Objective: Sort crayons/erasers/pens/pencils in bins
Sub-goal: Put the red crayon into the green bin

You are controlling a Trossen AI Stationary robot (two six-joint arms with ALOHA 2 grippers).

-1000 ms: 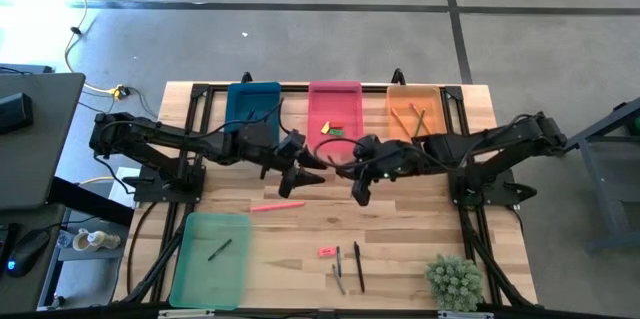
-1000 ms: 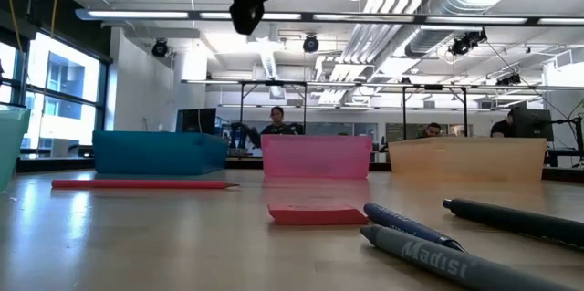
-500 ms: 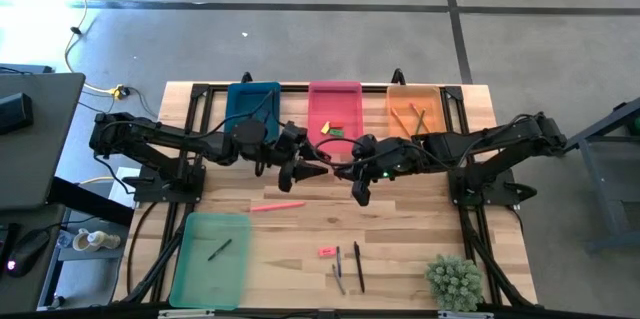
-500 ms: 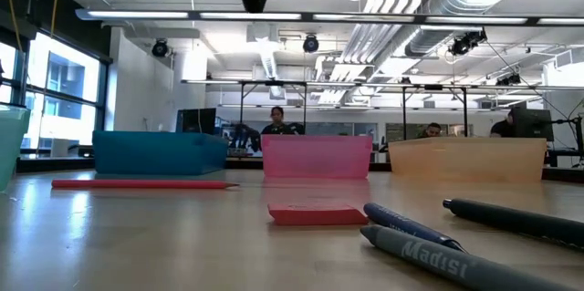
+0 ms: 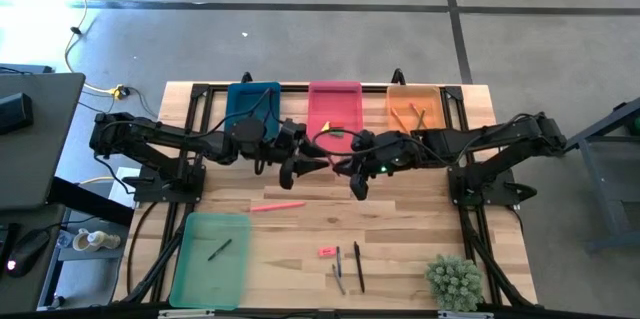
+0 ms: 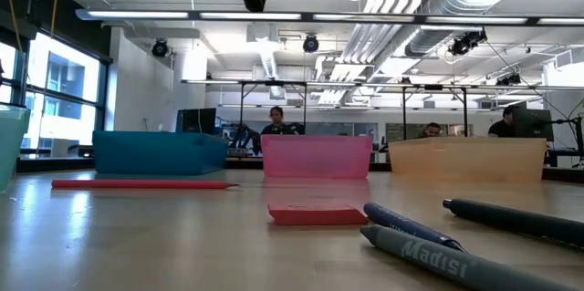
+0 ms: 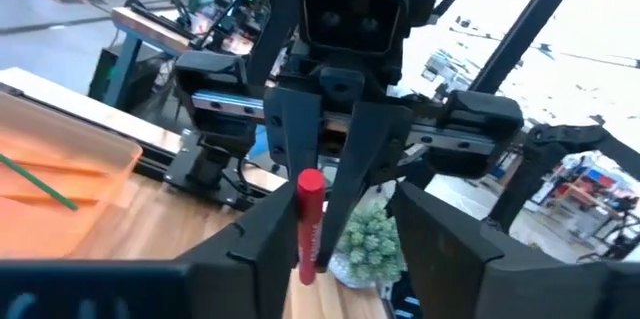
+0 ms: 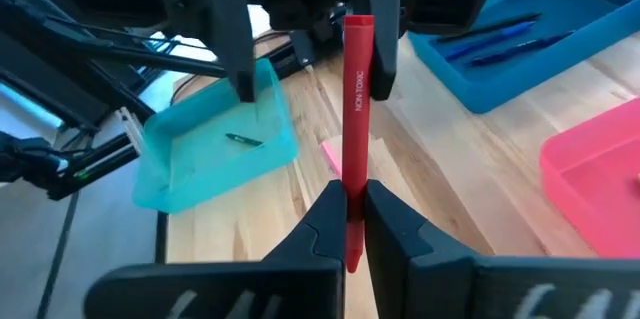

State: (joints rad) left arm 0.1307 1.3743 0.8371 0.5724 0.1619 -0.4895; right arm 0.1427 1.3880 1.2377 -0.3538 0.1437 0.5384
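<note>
My right gripper [image 8: 352, 191] is shut on a red crayon [image 8: 356, 99] in the air over the table's middle [image 5: 333, 166]. My left gripper [image 7: 343, 204] faces it, open. Its fingers [image 8: 232, 44] stand on either side of the crayon's free end [image 7: 308, 224]; whether one touches it I cannot tell. A pink-red pencil [image 5: 277, 205] lies flat on the table. A pink eraser [image 5: 327, 251] and dark pens [image 5: 358, 267] lie near the front edge. Blue [image 5: 253, 109], pink [image 5: 334, 109] and orange bins [image 5: 412, 109] line the far edge. A green bin [image 5: 212, 257] sits at front left. My right gripper pinches the red crayon between its two fingers at one end [image 8: 347, 214]. The crayon runs on across the fingers' line, toward the left gripper. It comes slanting down from the table's right, and the crayon is lifted clear of the table.
A small potted plant [image 5: 453, 281] stands at the front right corner. The green bin holds one dark stick [image 5: 220, 249], the pink bin small erasers [image 5: 332, 129], the orange bin pencils [image 5: 410, 116], and the blue bin blue pens [image 8: 500, 34]. Bare wood lies between the pencil and the far bins.
My left gripper has risen and moved slightly toward the far edge, until it faces the right gripper. The right gripper has kept the crayon and hardly moved.
</note>
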